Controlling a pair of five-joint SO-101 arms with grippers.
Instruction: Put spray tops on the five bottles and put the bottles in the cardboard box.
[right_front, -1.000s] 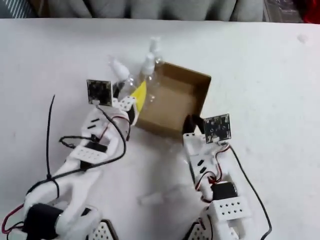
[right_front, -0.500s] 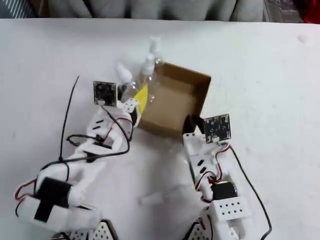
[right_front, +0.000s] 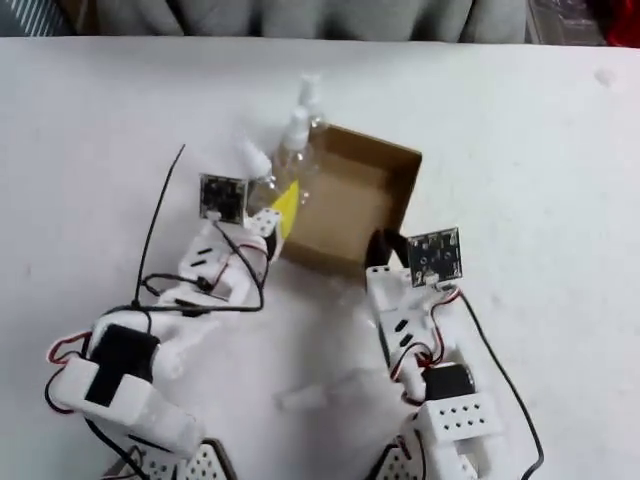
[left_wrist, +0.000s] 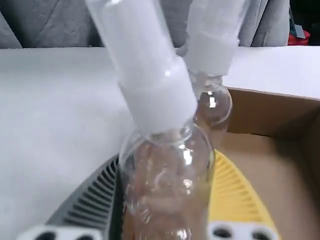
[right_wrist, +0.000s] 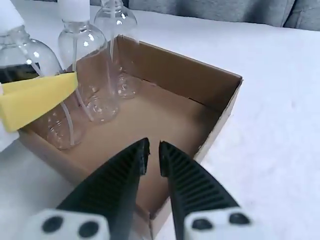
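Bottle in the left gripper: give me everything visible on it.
The held bottle is clear plastic, round-shouldered, with a white spray top fitted. It leans, clamped between the left gripper's grey and yellow fingers, its lower part inside a corner of the cardboard box, close beside another capped bottle. Floor contact unclear.

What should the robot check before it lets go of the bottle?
1. Top on the bottle: ok.
2. Left fingers gripping the bottle on both sides: ok.
3. Bottle inside the box: ok, next to a wall.
4. Bottle's base resting on the box floor: cannot tell.
5. Two other bottles standing in the box: ok.
6. Right fingers out of the way: ok, empty, at the near wall.
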